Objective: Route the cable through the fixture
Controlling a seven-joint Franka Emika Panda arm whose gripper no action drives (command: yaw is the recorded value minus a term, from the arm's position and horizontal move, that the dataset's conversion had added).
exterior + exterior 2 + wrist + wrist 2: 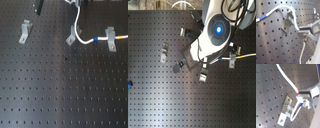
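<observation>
Cable (pixel 79 20) runs past the middle clip (pixel 72 36) in the first exterior view; gripper (pixel 300 32) clamped on it

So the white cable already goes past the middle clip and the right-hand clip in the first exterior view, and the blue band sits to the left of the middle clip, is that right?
Not quite. In the first exterior view the blue band sits to the right of the middle clip, between it and the right-hand clip. The rest holds: the white cable does run past both clips.
</observation>
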